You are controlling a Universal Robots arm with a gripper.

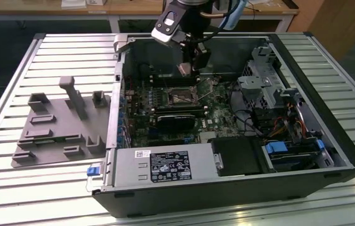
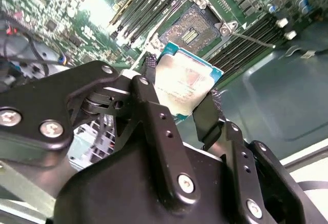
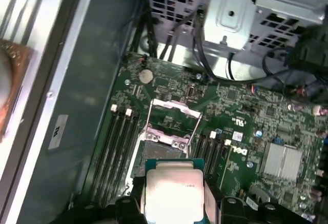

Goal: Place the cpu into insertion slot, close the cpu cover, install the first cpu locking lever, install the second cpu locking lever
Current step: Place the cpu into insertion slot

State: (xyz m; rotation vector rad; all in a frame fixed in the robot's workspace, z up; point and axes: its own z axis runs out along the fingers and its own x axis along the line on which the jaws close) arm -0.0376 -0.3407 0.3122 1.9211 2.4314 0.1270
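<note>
Exterior view: gripper (image 1: 186, 66), upper centre of frame, inside the open computer case (image 1: 334, 141). It is closed on the cpu (image 1: 184, 69), which hangs clear above the insertion slot (image 1: 179, 96), not touching it. A grey tray (image 1: 45, 136) lies on the slatted table (image 1: 14, 197), at the exterior view's left.

Second wrist view: black fingers (image 2: 207, 116) clamp the cpu (image 2: 187, 78) by opposite edges, silvery top showing. The insertion slot (image 2: 192, 29) sits just beyond the chip, uncovered.

First wrist view: cpu (image 3: 174, 193) between the fingers (image 3: 212, 206). The insertion slot (image 3: 159, 155) is near, on the motherboard (image 3: 241, 111). The cpu cover (image 3: 174, 104) is swung open past the slot.
</note>
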